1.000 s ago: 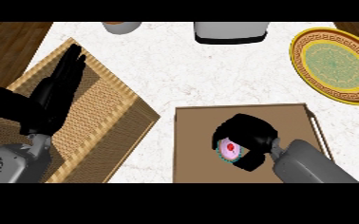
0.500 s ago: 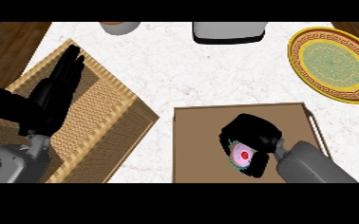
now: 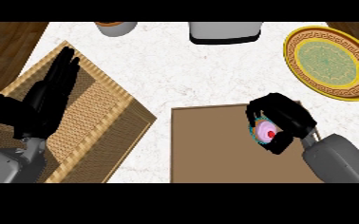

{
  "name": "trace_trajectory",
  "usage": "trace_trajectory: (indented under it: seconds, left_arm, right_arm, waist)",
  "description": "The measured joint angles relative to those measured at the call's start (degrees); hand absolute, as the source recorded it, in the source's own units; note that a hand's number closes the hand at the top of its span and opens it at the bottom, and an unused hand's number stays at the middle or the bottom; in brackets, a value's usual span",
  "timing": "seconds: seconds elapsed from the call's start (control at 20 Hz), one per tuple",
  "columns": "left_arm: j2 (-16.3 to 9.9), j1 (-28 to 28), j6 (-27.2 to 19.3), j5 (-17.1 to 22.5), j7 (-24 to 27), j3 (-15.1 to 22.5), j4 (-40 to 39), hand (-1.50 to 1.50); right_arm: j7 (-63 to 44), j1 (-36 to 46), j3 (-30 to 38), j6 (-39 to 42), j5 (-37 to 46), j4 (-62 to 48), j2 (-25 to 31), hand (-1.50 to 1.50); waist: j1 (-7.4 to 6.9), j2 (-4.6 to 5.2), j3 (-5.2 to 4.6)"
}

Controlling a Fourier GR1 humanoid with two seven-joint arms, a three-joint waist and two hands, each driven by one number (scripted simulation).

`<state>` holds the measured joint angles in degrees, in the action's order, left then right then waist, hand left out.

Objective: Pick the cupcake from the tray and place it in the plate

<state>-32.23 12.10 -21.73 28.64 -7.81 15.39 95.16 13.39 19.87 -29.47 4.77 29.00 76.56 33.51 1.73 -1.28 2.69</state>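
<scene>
Woven wicker basket (image 3: 105, 109), matt brown tray (image 3: 210, 147), glossy plate (image 3: 324, 61), marbled counter (image 3: 182, 71).

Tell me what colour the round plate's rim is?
Yellow-gold with a dark pattern, around a green centre, on the round plate; the head view shows it best.

White marble counter (image 3: 189, 76) bears tray (image 3: 210, 147), plate (image 3: 326, 61), wicker basket (image 3: 105, 118).
</scene>
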Motion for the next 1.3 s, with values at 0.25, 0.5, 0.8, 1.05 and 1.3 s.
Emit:
trace_trajectory:
  seconds: [0.25, 0.5, 0.8, 1.05, 1.3]
  left_arm:
    - [-0.51, -0.89, -0.77, 0.67, 0.18, -0.13, 0.20, 0.00]
    - [-0.81, -0.93, -1.22, 0.81, 0.44, 0.07, 0.48, 0.00]
    - [-0.86, 0.18, -0.59, 0.83, 1.13, 0.77, 0.29, 0.00]
    - [-0.72, 1.25, -0.38, 0.91, 1.59, 1.33, -0.35, 0.00]
    - [-0.46, 3.01, -0.27, 0.97, 1.43, 2.43, -1.19, 0.00]
  right_arm:
    - [0.17, 0.25, 8.98, -9.63, -1.43, 3.78, 0.73, 1.50]
    - [-2.05, -0.59, 16.94, -16.44, -2.94, 5.53, 1.43, 1.50]
    - [-3.71, -0.62, 25.03, -16.77, -8.51, 2.47, 2.73, 1.50]
    - [-2.76, 0.71, 30.27, -15.99, -12.01, -3.45, 4.04, 1.50]
    - [0.77, 2.54, 33.86, -15.33, -13.12, -12.06, 6.06, 1.50]
  waist:
    - [1.03, -0.16, -0.02]
    - [1.01, -0.09, -0.12]
    - [-0.17, 0.27, -0.24]
    - [-1.27, 0.58, -0.25]
    - [-2.37, 0.99, -0.24]
